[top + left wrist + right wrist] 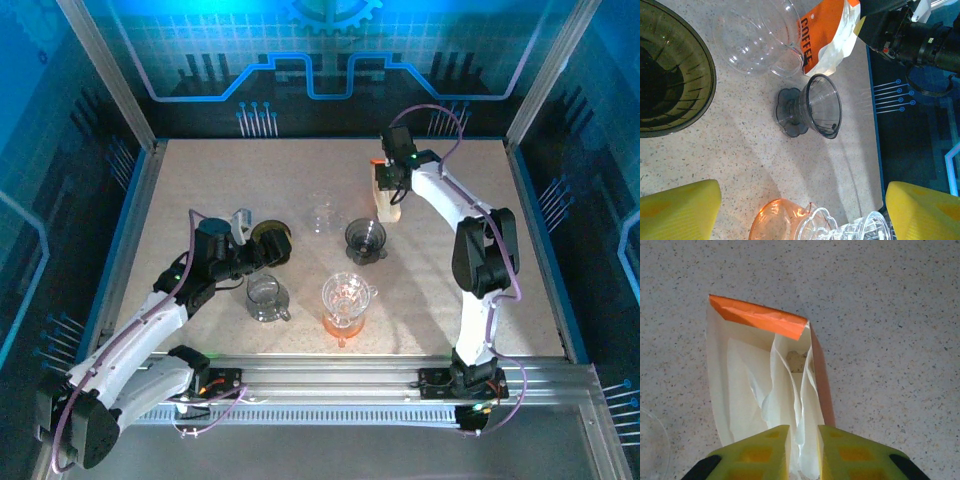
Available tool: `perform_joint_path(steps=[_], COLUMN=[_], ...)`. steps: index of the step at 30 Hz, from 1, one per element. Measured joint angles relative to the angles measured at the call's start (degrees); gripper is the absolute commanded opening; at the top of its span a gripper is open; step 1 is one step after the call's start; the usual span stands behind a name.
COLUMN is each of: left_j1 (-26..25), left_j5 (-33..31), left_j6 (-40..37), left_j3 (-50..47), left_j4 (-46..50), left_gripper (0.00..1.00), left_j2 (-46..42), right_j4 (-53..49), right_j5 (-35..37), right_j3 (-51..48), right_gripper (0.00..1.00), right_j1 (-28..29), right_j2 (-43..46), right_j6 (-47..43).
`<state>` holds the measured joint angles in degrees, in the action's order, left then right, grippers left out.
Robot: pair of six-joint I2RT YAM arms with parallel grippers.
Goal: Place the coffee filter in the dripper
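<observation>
An orange coffee-filter bag (388, 208) stands open at the back right of the table. Looking down into the bag (757, 316), I see crumpled white coffee filter paper (785, 390). My right gripper (803, 432) is down at the bag's mouth, its yellow fingers part open around a fold of that paper. A smoky grey dripper (365, 240) stands just in front of the bag and also shows in the left wrist view (812, 107). My left gripper (802, 212) hangs wide open with nothing between its fingers, beside an olive-brown dripper (270, 243).
A clear dripper on an orange base (347, 298) stands near the front middle, to the right of my left gripper (790, 220). A glass mug (266, 298) is left of it. Another clear glass piece (322, 215) sits behind. Blue rails edge the table (150, 190).
</observation>
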<state>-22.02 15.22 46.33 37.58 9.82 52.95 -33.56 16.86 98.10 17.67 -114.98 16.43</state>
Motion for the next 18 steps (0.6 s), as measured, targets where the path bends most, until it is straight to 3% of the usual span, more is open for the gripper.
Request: perform_joint_path(steps=[18], left_j1=[0.02], left_j5=[-0.42], left_j6=[-0.20], left_j3=[-0.02], left_j4=[0.02], left_gripper=[0.88], left_j2=[0.37], right_j4=[-0.46], right_j5=[4.52], right_j3=[1.36], right_gripper=[0.20], right_j1=[1.88], right_j2=[-2.71], right_j6=[-0.24])
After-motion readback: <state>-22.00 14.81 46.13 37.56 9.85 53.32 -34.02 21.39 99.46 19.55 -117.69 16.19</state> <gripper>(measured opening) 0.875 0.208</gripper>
